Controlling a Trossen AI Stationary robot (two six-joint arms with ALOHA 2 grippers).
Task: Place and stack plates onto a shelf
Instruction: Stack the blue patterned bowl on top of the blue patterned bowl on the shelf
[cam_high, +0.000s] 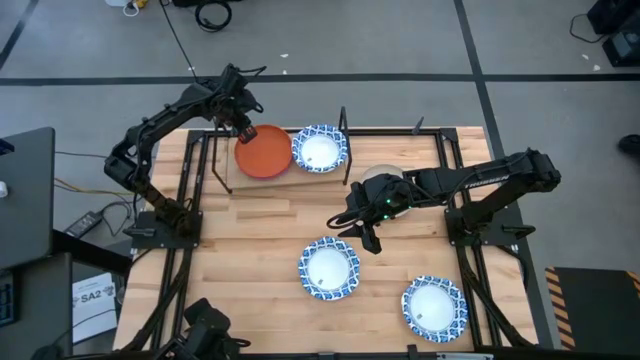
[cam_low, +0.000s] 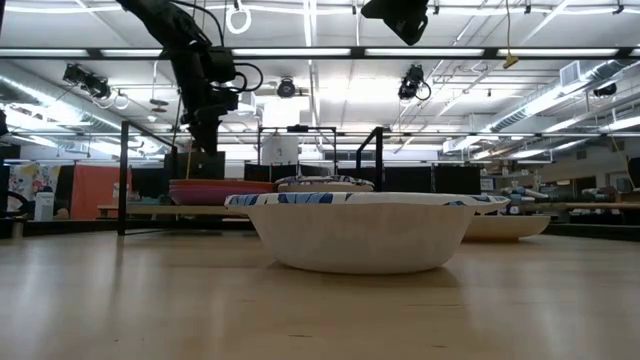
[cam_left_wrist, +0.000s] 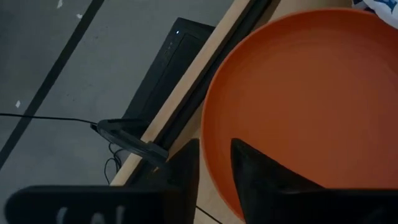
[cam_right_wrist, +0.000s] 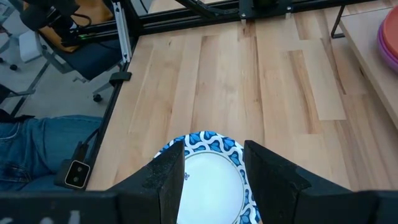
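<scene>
While one orange plate shows, three patterned plates do.

Shelf right half free; posts obstruct.

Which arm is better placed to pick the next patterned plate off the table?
The right. Its open end effector hovers over a blue-rimmed plate on the table, while the left end effector is at the orange plate on the shelf.

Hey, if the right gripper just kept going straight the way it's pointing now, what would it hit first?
Most likely the blue-and-white plate on the table. In the right wrist view it lies directly ahead, framed between the open fingers of the right gripper. The height above it is hard to judge.
</scene>
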